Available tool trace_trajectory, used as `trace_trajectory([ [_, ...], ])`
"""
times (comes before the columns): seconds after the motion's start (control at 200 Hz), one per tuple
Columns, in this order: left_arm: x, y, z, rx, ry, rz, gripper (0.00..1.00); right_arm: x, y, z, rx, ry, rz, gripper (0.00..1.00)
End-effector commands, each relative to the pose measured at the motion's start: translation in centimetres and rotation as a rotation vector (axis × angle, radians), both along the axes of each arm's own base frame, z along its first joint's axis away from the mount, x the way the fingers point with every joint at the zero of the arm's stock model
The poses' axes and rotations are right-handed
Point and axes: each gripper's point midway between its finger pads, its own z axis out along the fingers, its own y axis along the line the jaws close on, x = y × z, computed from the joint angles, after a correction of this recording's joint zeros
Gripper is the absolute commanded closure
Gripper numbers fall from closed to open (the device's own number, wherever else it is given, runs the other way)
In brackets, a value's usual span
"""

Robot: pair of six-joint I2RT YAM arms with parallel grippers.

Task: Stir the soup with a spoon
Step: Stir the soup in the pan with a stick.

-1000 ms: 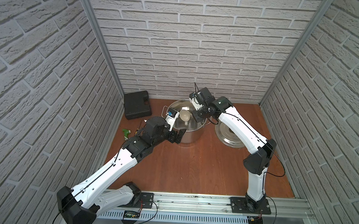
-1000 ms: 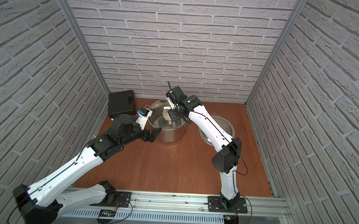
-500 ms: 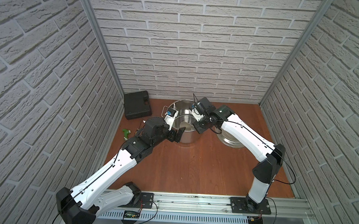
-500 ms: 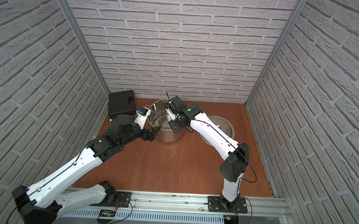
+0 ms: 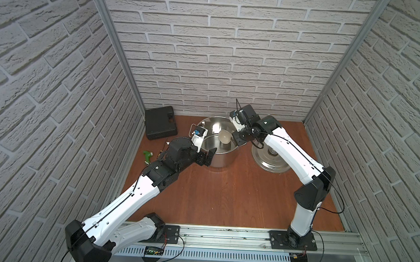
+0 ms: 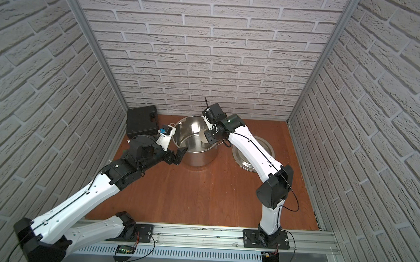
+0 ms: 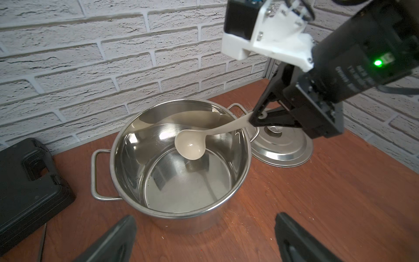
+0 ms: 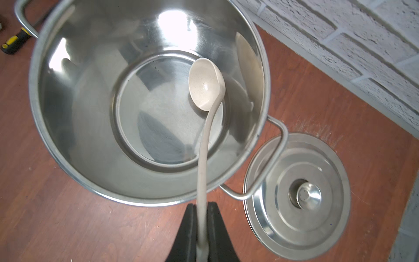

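The cream spoon (image 5: 224, 136) (image 7: 190, 145) (image 8: 206, 84) hangs with its bowl inside the shiny steel pot (image 5: 221, 158) (image 6: 198, 157) (image 7: 127, 158) (image 8: 34, 90), above the bottom on the pot's right side. My right gripper (image 5: 238, 138) (image 7: 255, 118) (image 8: 201, 205) is shut on the spoon's handle just outside the rim. No soup shows; the pot's bottom is bare metal. My left gripper (image 5: 208, 157) (image 6: 178, 155) (image 7: 205, 217) stands wide open at the pot's near-left wall, holding nothing.
The flat steel lid (image 5: 272, 158) (image 8: 297, 192) lies right of the pot, under its side handle. A black case (image 5: 160, 125) (image 7: 25, 181) sits at the back left. A green-handled tool (image 5: 147, 155) and a yellow-black screwdriver (image 8: 13, 43) lie left of the pot.
The right arm swung the spoon round inside the pot and is back near where it was a second ago. The left arm has stayed put.
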Motion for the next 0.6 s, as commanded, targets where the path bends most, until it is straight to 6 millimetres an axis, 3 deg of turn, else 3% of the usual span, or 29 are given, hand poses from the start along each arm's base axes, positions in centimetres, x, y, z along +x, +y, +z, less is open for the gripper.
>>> trace_trajectory([
  [0.0,0.2,0.0,1.2,-0.041,-0.043,0.011,0.02,0.6,2.6,1.5,0.074,-0.032,0.039,0.97],
  [0.16,0.2,-0.1,1.1,-0.042,-0.043,0.01,0.02,-0.4,5.2,1.3,0.077,-0.018,0.095,0.97],
  [0.315,0.3,-0.1,0.9,-0.04,-0.044,0.011,0.02,-2.2,6.2,0.9,0.076,0.008,0.129,0.98],
  [0.44,0.4,0.0,0.9,-0.042,-0.048,0.018,0.02,-3.8,5.5,0.6,0.059,0.025,0.127,0.97],
  [0.595,0.5,0.0,0.9,-0.045,-0.054,0.019,0.02,-5.1,3.0,0.2,0.002,0.019,0.088,0.97],
])
